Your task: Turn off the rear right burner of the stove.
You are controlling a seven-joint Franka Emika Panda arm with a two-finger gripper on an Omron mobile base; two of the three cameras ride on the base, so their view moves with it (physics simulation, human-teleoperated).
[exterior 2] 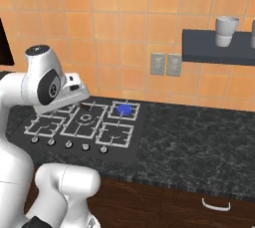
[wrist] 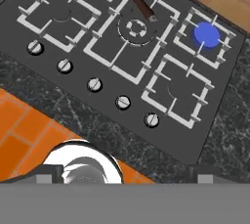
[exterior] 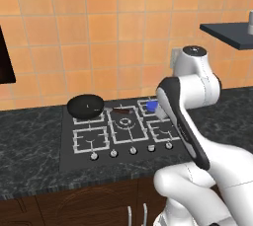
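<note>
While the rear right burner (wrist: 207,35) glows blue at the far right corner of the stove (wrist: 78,37), it is plainly lit. Five silver knobs (wrist: 122,102) run along the near edge, beside the dark counter (exterior 2: 199,132). A black pan (exterior: 85,105) sits far left, its handle reaching toward the middle burner (wrist: 134,28). The pincer (wrist: 122,176) hovers well above the knob row, holding nothing; its opening cannot be judged. Judgement: descend square over the correct knob, likely one of the two rightmost, grip across it, then rotate.
</note>
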